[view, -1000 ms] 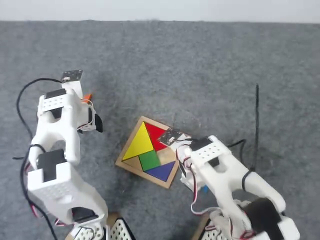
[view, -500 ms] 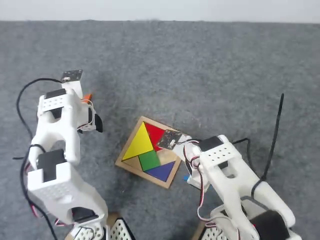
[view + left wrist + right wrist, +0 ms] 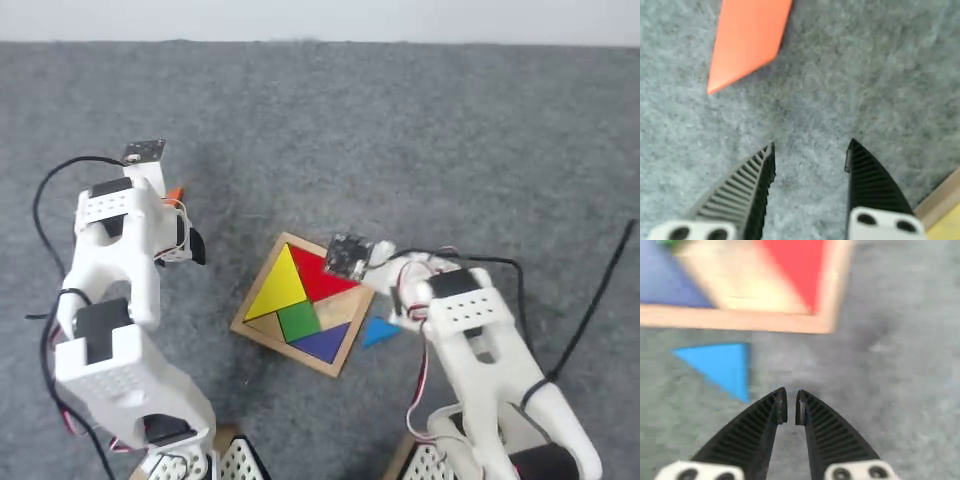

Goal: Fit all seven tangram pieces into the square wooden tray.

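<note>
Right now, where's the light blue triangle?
High view: the light blue triangle lies on the mat just outside the lower right edge of the wooden tray, not touching it, beside the right gripper.

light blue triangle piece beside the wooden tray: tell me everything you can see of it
The light blue triangular tangram piece is flat, solid-coloured and clean-edged, seemingly painted wood. It lies flat on the grey carpet, outside the square wooden tray, a strip of grey between it and the rim. The right gripper, closed and empty, sits beside one corner; nothing grips it.
</note>
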`<action>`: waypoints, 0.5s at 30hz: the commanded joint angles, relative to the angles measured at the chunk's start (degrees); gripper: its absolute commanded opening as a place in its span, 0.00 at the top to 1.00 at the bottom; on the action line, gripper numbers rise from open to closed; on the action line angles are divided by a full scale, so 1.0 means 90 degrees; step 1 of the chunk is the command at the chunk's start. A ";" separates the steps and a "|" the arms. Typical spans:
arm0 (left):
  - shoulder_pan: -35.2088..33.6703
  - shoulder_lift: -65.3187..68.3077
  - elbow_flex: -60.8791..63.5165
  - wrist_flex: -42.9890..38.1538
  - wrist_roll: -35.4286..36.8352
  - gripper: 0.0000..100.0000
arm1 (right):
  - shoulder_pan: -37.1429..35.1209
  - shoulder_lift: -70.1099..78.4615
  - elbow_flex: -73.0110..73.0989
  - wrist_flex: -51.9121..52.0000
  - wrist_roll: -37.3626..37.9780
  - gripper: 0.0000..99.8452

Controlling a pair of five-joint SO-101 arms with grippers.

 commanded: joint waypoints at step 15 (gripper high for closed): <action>0.0000 -0.0059 -0.0161 -0.0029 -0.0098 0.78 | -0.1187 -0.0249 -0.0684 0.1187 -0.6857 0.96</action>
